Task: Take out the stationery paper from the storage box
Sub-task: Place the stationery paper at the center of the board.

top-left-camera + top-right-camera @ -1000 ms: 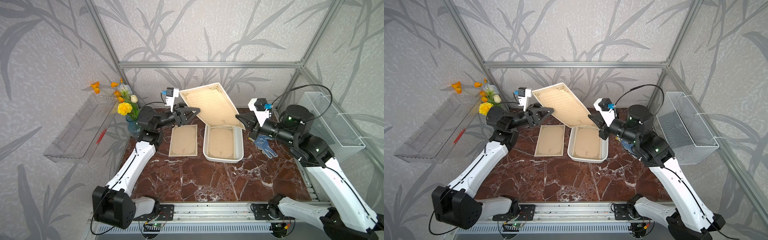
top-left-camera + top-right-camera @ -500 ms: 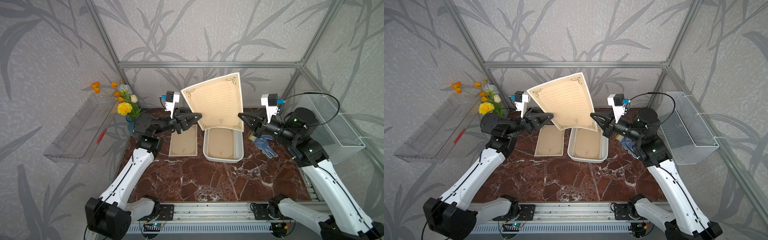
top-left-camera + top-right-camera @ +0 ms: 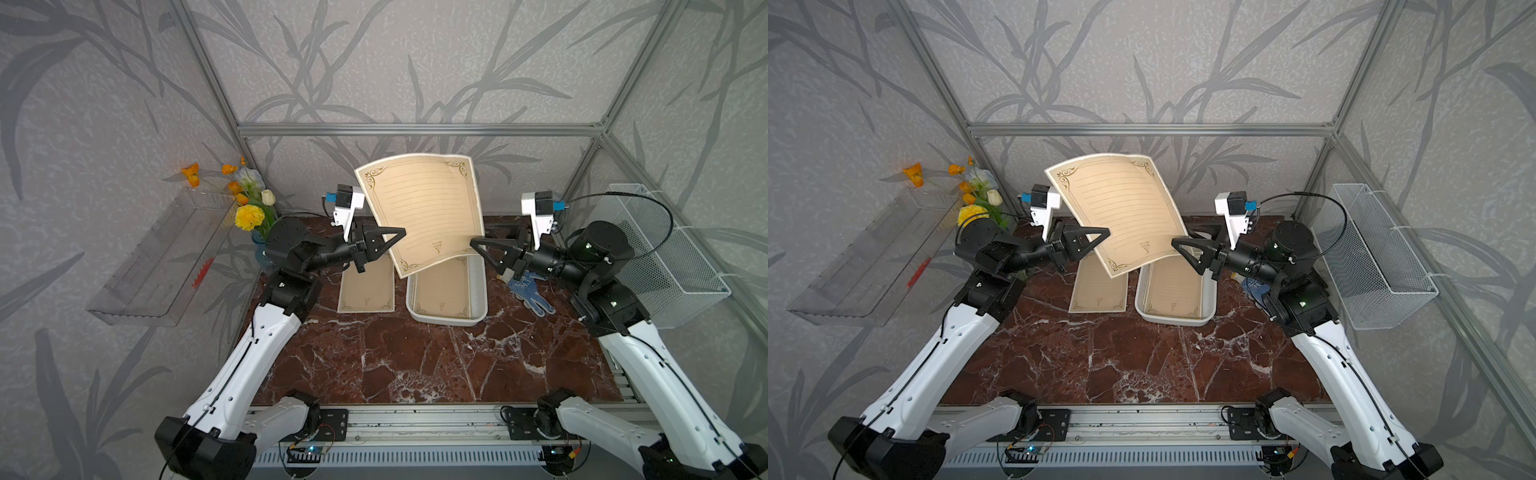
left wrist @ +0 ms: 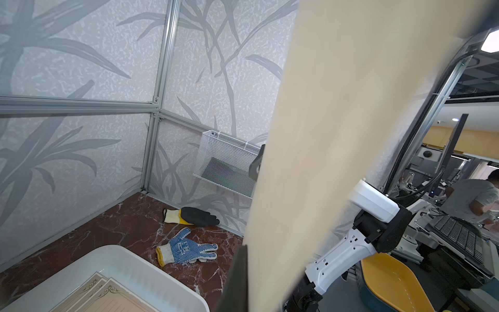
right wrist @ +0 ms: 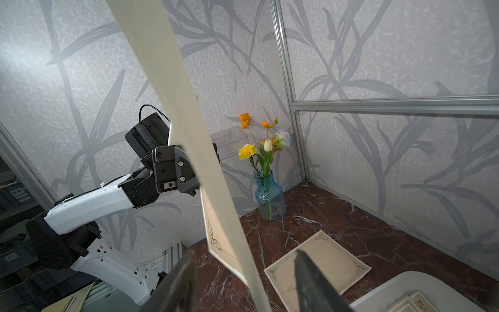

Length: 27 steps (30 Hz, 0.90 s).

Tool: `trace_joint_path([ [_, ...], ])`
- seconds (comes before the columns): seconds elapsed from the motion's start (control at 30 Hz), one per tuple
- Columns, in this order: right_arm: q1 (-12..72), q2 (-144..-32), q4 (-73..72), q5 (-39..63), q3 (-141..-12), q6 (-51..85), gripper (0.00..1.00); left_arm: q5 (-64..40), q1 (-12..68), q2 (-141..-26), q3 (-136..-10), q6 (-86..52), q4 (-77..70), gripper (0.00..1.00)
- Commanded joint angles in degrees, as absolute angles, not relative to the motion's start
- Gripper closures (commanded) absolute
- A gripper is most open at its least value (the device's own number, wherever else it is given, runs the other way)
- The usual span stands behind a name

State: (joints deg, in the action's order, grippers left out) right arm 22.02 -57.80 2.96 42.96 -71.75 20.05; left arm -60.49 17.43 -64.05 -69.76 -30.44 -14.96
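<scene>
Now the sheet (image 3: 422,212) stands upright in the air above the box (image 3: 440,319), long axis almost vertical. The left gripper (image 3: 399,232) is closed on its left edge; the right gripper (image 3: 478,237) is open, fingers apart around the right edge.

Nothing legible; the print on the blue glove (image 4: 186,250) blurs.

The dark red marble counter (image 3: 395,357) carries a blue glass vase (image 5: 270,200) of yellow, orange and white flowers (image 3: 249,216) in its rear left corner. A clear plastic shelf (image 3: 166,257) on the left wall holds a small red item (image 3: 202,272). A white wire-mesh basket (image 3: 665,257) hangs on the right wall. Below it, a blue-dotted glove (image 4: 186,250) and a black-and-yellow glove (image 4: 194,216) lie flat, near each other but apart.
</scene>
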Motion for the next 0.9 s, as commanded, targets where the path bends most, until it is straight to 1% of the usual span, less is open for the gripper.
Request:
trace_joint_path([
  [0.0,21.80,-56.22,3.81,39.50,-72.20,19.41,0.01,-60.02,14.17,-65.66,-74.45,-24.87,-2.09,1.00],
  [0.1,21.80,-56.50,7.92,34.80,-73.91,17.19,0.01,-60.55,10.07,-69.14,-77.37,-21.86,6.91,1.00],
  [0.23,21.75,-58.84,12.68,29.70,-75.97,15.15,0.01,-60.60,5.60,-77.64,-87.32,-5.68,36.10,1.00],
  [0.37,21.71,-61.96,13.62,29.73,-76.28,15.27,0.01,-53.32,3.01,-86.57,-96.81,6.53,57.56,1.00],
  [0.47,21.71,-63.70,13.84,30.12,-76.39,15.95,0.01,-50.99,1.55,-92.79,-102.18,13.27,68.07,1.00],
  [0.53,21.71,-64.24,13.82,30.24,-76.17,16.50,0.01,-52.12,0.23,-95.87,-103.69,15.80,71.28,1.00],
  [0.77,21.70,-63.25,13.85,29.53,-74.64,16.54,0.01,-59.32,-3.98,-107.29,-104.03,18.09,72.40,1.00],
  [0.87,21.71,-62.73,14.97,28.77,-74.59,15.83,0.01,-59.33,-4.38,-113.47,-106.70,20.69,75.29,1.00],
])
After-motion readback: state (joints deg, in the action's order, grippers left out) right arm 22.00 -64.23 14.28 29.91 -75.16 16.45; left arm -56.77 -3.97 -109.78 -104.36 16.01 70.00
